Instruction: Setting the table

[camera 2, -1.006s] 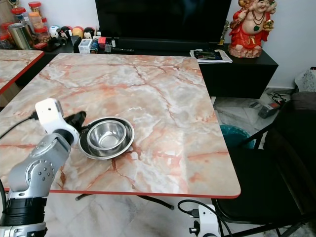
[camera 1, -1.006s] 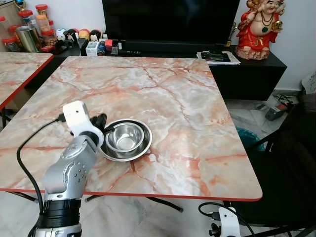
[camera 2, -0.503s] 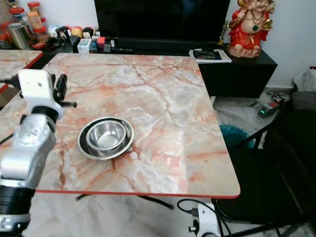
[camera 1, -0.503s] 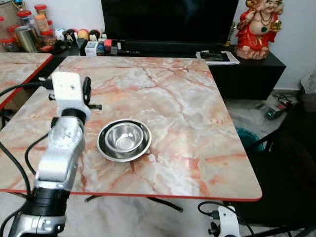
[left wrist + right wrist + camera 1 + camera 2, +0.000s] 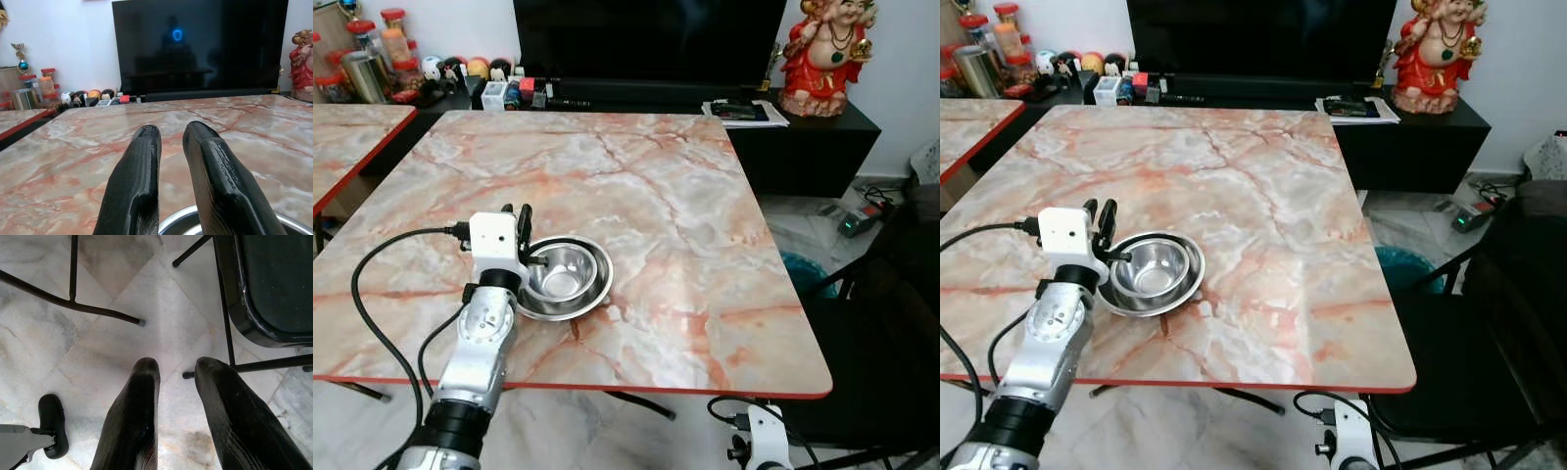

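Observation:
A steel bowl (image 5: 564, 272) sits nested in a wider steel dish (image 5: 532, 306) near the front left of the marble table (image 5: 636, 176). My left gripper (image 5: 516, 217) is just to the left of the dish's rim, its fingers pointing away across the table. It is open by a narrow gap, with nothing between the fingers. In the left wrist view the bowl's rim (image 5: 182, 219) shows just below the left gripper (image 5: 171, 133). My right gripper (image 5: 178, 366) hangs open under the table's front edge, pointing at the tiled floor.
A second marble table (image 5: 352, 137) stands at the left. Behind is a low black console (image 5: 803, 137) with a TV, jars, small figures and a red statue (image 5: 827, 54). A black chair (image 5: 891, 323) is at the table's right side.
The left arm, beside the dish a second ago, lifted high above the table's left part, then came back down beside the dish's left rim. The bowl and dish stayed put.

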Available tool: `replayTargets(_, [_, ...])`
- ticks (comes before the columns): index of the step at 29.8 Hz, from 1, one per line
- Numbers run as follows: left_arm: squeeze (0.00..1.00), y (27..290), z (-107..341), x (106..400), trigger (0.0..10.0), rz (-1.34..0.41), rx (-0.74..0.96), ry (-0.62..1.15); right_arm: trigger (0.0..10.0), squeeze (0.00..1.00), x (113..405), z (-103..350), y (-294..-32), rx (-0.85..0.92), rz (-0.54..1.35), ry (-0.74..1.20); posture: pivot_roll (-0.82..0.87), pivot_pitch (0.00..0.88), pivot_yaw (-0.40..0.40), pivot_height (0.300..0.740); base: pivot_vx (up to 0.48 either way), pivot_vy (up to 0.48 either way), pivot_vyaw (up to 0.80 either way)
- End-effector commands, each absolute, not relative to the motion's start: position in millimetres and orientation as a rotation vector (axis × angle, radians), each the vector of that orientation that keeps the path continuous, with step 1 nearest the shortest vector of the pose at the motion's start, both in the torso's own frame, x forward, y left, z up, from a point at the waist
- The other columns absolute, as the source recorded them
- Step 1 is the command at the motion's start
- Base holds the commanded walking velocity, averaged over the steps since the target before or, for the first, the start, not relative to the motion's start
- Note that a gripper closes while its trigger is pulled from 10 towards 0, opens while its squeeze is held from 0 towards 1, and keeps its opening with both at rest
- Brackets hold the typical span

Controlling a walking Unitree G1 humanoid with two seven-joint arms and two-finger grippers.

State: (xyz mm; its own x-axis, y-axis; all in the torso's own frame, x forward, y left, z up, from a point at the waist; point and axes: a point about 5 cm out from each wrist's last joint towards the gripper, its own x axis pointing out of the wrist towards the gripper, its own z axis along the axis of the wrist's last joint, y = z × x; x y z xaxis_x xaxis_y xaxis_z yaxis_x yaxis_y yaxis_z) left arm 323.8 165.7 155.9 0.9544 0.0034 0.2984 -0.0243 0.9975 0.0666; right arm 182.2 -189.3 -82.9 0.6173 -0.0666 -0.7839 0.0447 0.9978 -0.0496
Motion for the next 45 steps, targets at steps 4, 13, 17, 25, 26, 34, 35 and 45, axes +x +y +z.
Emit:
replayTargets(4, [0.00,169,163,328,10.0,0.028,0.071,-0.339,10.0,0.00,188,-80,-192,-0.025,-0.074,0.881,-0.01,0.000,-0.035,0.740,0.000,0.245,0.00])
replayTargets(13, [0.00,173,169,331,10.0,0.029,0.081,-0.361,10.0,0.00,186,-80,-193,-0.034,-0.072,0.887,-0.02,0.000,-0.030,0.740,0.000,0.365,0.00])
replayTargets(17, [0.00,172,171,333,10.0,0.022,0.084,-0.369,10.0,0.00,185,-81,-193,-0.038,-0.068,0.890,-0.03,0.000,-0.021,0.740,0.000,0.480,0.00])
replayTargets(25, [0.00,171,176,334,10.0,0.013,0.088,-0.384,10.0,0.00,186,-80,-192,-0.038,-0.064,0.886,-0.02,0.000,-0.018,0.740,0.000,0.480,0.00])
replayTargets(26, [0.00,172,177,334,10.0,0.016,0.088,-0.386,10.0,0.00,186,-80,-192,-0.039,-0.064,0.886,-0.02,0.000,-0.018,0.740,0.000,0.480,0.00])
replayTargets(34, [0.00,175,183,334,10.0,0.022,0.084,-0.401,10.0,0.00,186,-81,-190,-0.039,-0.056,0.889,-0.02,0.000,-0.012,0.740,0.000,0.480,0.00])
replayTargets(35, [0.00,175,183,334,10.0,0.022,0.084,-0.401,10.0,0.00,186,-81,-190,-0.039,-0.056,0.889,-0.02,0.000,-0.012,0.740,0.000,0.480,0.00])
replayTargets(45, [0.00,172,189,336,10.0,-0.002,0.090,-0.414,10.0,0.00,184,-83,-184,-0.025,-0.052,0.896,-0.02,0.000,0.014,0.740,0.000,0.480,0.00])
